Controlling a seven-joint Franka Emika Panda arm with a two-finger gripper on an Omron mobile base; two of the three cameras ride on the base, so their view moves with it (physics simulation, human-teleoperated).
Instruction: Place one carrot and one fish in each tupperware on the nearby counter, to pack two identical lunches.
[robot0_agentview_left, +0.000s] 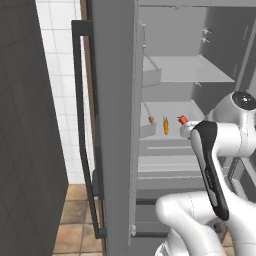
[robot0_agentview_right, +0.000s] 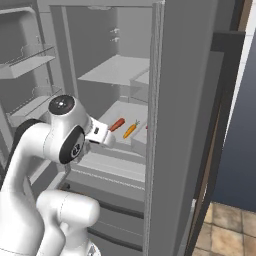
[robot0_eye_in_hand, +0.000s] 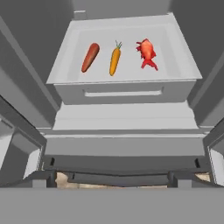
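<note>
Carrots, an orange carrot (robot0_eye_in_hand: 114, 61) beside a red-orange carrot (robot0_eye_in_hand: 90, 57), lie with the red fish (robot0_eye_in_hand: 147, 54) in the open fridge drawer (robot0_eye_in_hand: 122, 92). The pincer, fully open and empty, should descend crosswise over one carrot's middle.

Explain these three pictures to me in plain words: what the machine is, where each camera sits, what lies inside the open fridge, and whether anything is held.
It is a white robot arm on a driving base, facing an open fridge. Two pictures come from cameras behind the arm, to its left and right; the third looks out from its hand. On a white shelf tray lie a red-orange carrot, an orange carrot and a red fish, side by side and apart. The gripper is open and holds nothing.
</note>
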